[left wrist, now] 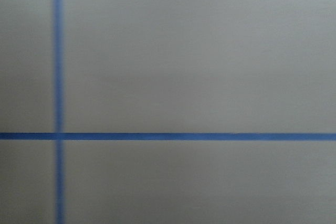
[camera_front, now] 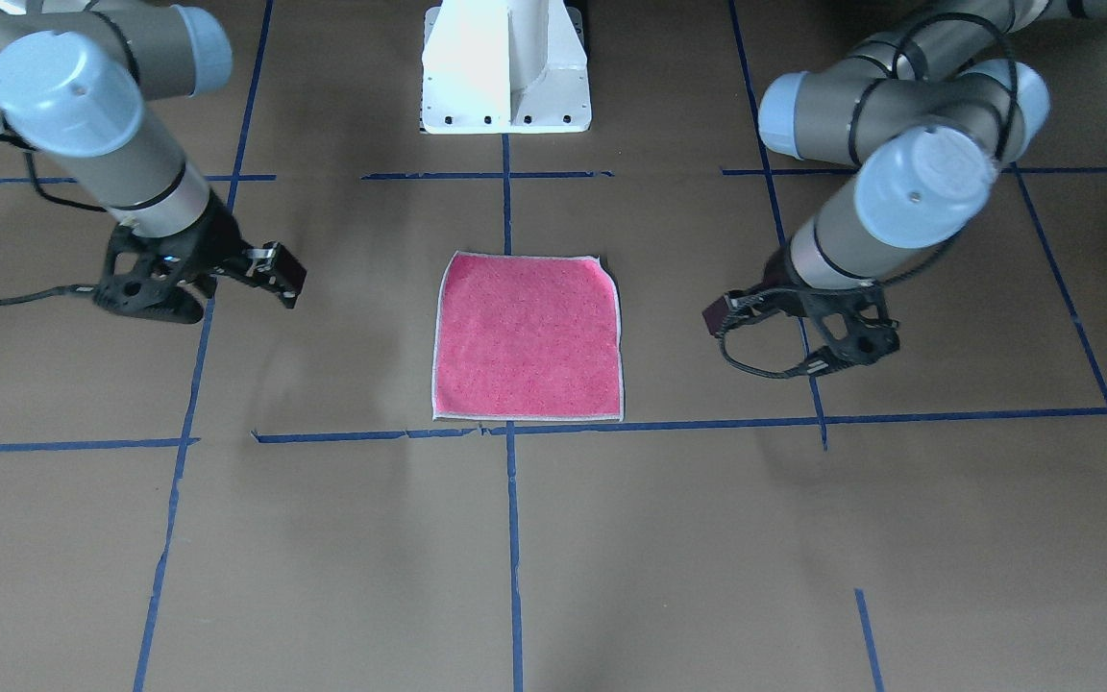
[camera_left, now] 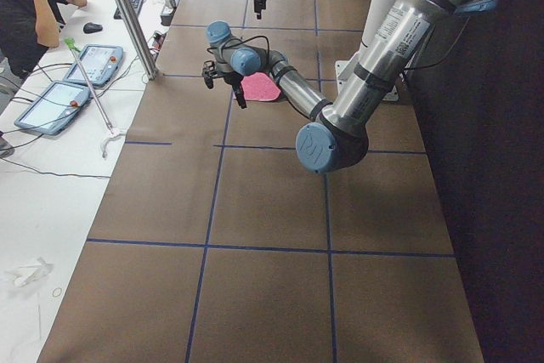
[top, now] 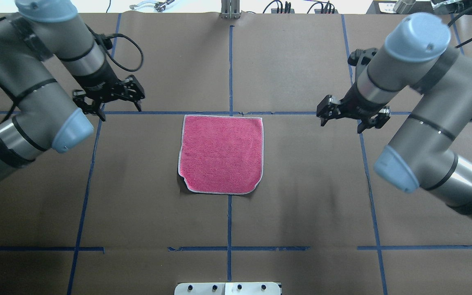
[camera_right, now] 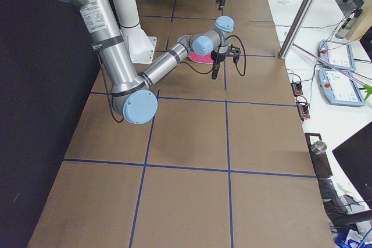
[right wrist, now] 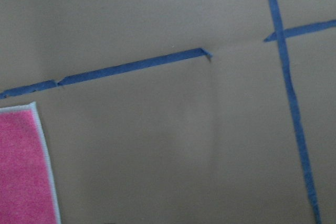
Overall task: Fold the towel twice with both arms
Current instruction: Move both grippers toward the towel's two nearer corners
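On brown table (top: 301, 205), noted towel (top: 221, 153) flat at centre, left pincer (top: 120, 111) at ten o'clock, right pincer (top: 340, 126) at two, both agape; risk of skewed fold from unequal corner pinches.

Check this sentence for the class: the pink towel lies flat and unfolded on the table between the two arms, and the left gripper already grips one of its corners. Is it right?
Not quite. The left gripper grips nothing: in the overhead exterior view its fingers hang open above the bare table, clear of the towel and off to its side. The rest stands.
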